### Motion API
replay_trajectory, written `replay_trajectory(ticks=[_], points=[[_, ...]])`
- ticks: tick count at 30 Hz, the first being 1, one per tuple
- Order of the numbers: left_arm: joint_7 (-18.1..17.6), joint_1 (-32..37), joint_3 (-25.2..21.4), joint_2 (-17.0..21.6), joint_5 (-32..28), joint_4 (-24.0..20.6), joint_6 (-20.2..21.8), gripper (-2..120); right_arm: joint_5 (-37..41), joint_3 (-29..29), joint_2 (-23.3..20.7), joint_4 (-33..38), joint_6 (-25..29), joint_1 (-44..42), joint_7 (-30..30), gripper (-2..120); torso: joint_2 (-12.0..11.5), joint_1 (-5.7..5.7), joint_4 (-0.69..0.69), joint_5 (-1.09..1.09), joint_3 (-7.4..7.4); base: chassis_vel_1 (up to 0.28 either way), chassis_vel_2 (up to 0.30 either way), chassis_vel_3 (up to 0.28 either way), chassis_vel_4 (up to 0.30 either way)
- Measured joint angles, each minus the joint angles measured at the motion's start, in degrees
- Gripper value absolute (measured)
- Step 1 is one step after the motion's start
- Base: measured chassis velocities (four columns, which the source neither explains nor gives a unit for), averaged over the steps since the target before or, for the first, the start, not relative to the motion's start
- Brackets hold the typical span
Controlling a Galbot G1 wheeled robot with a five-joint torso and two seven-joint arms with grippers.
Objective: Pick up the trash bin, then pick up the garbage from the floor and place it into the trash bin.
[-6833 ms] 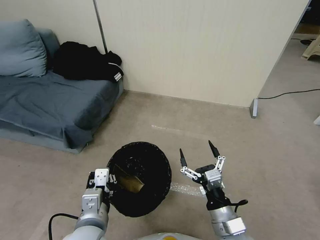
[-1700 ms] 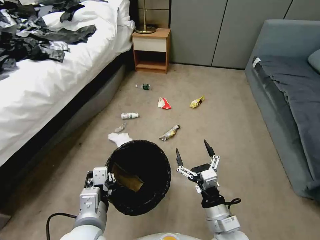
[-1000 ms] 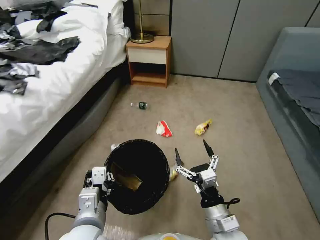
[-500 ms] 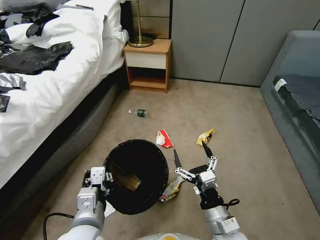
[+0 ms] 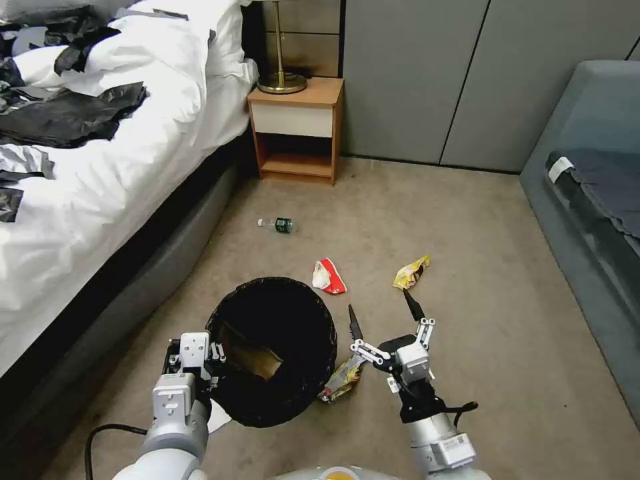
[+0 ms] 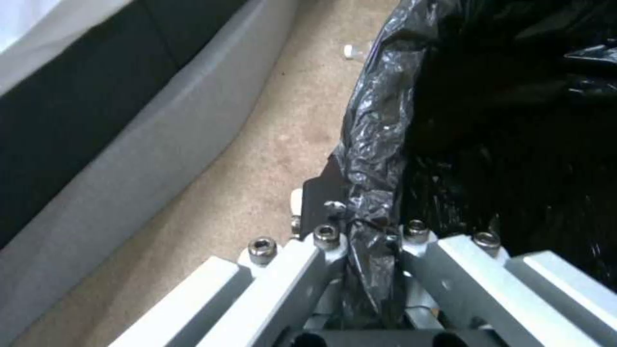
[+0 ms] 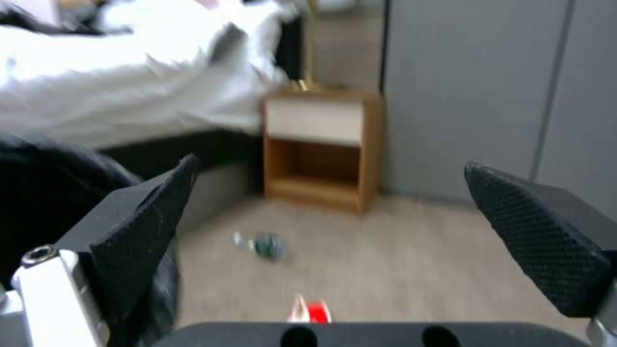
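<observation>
The trash bin point(image 5: 273, 350) is held off the carpeted floor point(image 5: 480, 347) by the left hand point(image 5: 200, 373), whose fingers are clamped on the near-left part of its rim; in the left wrist view the black bag liner point(image 6: 379, 159) is pinched between them. One tan piece lies inside the bin point(image 5: 257, 360).

The right hand point(image 5: 380, 313) hovers just right of the bin, its two black fingers spread wide and holding nothing.

Four pieces of garbage show on the floor around the bin:
- one crumpled yellow foil wrapper point(image 5: 341, 380) touching the bin's right side, under the right hand's left finger;
- one red-and-white packet point(image 5: 329, 277) just beyond the bin's far rim;
- one second yellow wrapper point(image 5: 411, 272) beyond and to the right of the bin, near the right hand's right fingertip;
- one clear bottle with a green label point(image 5: 278, 225) farther beyond the bin, toward the wooden nightstand point(image 5: 298, 130).

A white scrap point(image 5: 218, 417) peeks out at the bin's near-left side; what it is cannot be told.

Left of the bin stands one bed point(image 5: 100, 173) with black plastic sheets point(image 5: 67, 117) on its white cover; right of it, one grey sofa point(image 5: 587, 200).
</observation>
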Motion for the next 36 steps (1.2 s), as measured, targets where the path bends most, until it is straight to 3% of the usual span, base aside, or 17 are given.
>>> replay_trajectory(ticks=[2, 3, 6, 7, 10, 11, 14, 18, 26, 36], points=[[-0.01, -0.10, -0.62, 0.11, -0.44, -0.06, 0.05, 0, 2.73, -0.83, -1.08, 0.61, -6.19, 0.25, 4.21, 100, 0.00, 0.00, 0.00, 0.00, 0.00, 0.000, 0.000, 0.000, 0.000], [-0.01, -0.10, -0.62, 0.11, -0.44, -0.06, 0.05, 0, 2.73, -0.83, -1.08, 0.61, -6.19, 0.25, 4.21, 100, 0.00, 0.00, 0.00, 0.00, 0.00, 0.000, 0.000, 0.000, 0.000], [-0.01, -0.13, -0.94, 0.12, -0.71, -0.11, 0.11, 0, 9.21, -2.35, -3.14, 1.48, -19.86, 1.14, 11.21, 100, 0.00, 0.00, 0.00, 0.00, 0.00, 0.000, 0.000, 0.000, 0.000], [-0.01, -0.13, -0.94, 0.12, -0.71, -0.11, 0.11, 0, 9.21, -2.35, -3.14, 1.48, -19.86, 1.14, 11.21, 100, 0.00, 0.00, 0.00, 0.00, 0.00, 0.000, 0.000, 0.000, 0.000], [-0.01, -0.17, -0.88, 0.03, -0.67, -0.11, 0.18, 0, 16.13, -3.08, -5.68, 0.46, -29.90, 2.92, 15.23, 100, 0.00, 0.00, 0.00, 0.00, 0.00, 0.000, 0.000, 0.000, 0.000], [-0.01, -0.17, -0.88, 0.03, -0.67, -0.11, 0.18, 0, 16.13, -3.08, -5.68, 0.46, -29.90, 2.92, 15.23, 100, 0.00, 0.00, 0.00, 0.00, 0.00, 0.000, 0.000, 0.000, 0.000], [0.02, -0.23, -0.69, -0.07, -0.50, 0.02, 0.22, 0, 24.79, -3.93, -8.00, -1.66, -36.43, 5.12, 17.75, 100, 0.00, 0.00, 0.00, 0.01, 0.00, 0.000, 0.000, 0.000, 0.000], [0.03, -0.25, -0.45, -0.20, -0.26, 0.33, 0.25, 0, 31.59, -4.49, -9.72, -4.11, -41.64, 7.79, 18.36, 100, 0.00, 0.00, 0.00, 0.01, 0.01, 0.000, 0.000, 0.000, 0.000], [0.10, -0.08, -0.34, -0.39, 0.18, 0.52, 0.27, 0, 37.65, -5.85, -10.64, -9.08, -48.47, 14.28, 17.61, 100, 0.00, 0.00, 0.00, 0.00, 0.01, 0.000, 0.000, 0.000, 0.000], [0.14, 0.48, -0.42, -0.45, 0.74, 0.66, 0.25, 0, 37.82, -7.06, -8.25, -18.18, -47.33, 19.63, 13.68, 100, 0.00, 0.00, 0.00, 0.00, 0.01, 0.000, 0.000, 0.000, 0.000]])
